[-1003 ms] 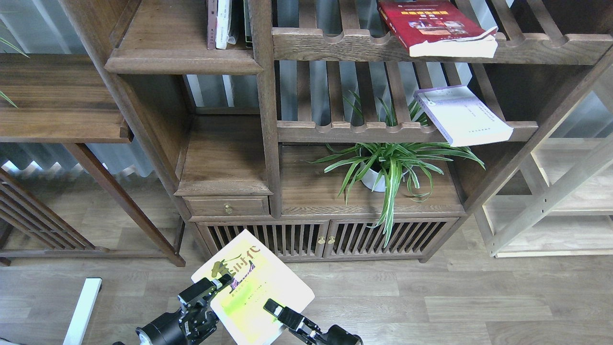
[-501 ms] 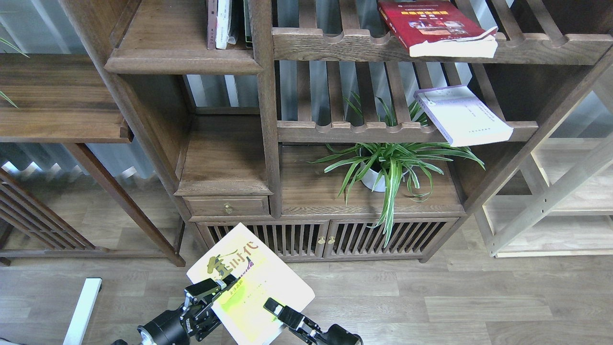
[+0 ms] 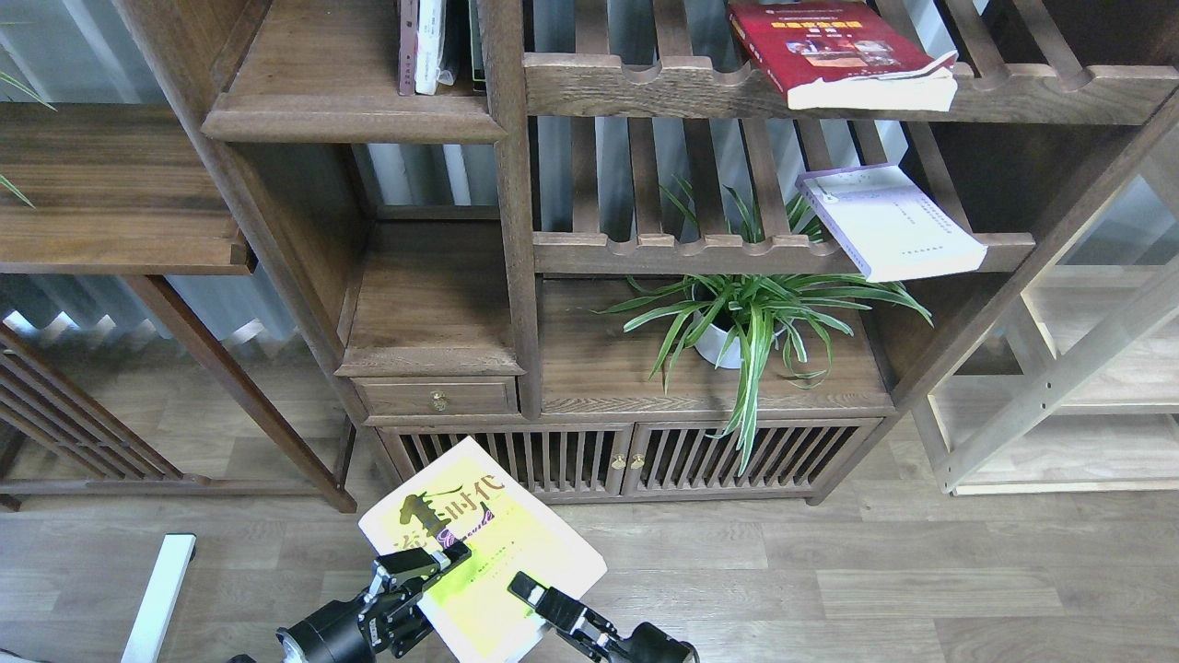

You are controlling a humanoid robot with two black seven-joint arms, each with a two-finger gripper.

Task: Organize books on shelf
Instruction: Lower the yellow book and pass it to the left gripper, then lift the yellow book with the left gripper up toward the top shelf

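Yellow-green book [image 3: 484,552]: held low above the floor, cover up; both grippers' jaws appear clamped on it, left gripper [image 3: 426,562] at its left edge, right gripper [image 3: 527,589] at its lower edge.
Handling: probably light, floppy, glossy; best gripped near the spine.
Shelf [image 3: 350,115]: dark solid wood, rounded front, upper left.
Other books: red book [image 3: 829,51] and lavender book [image 3: 889,221] lie on slatted racks.
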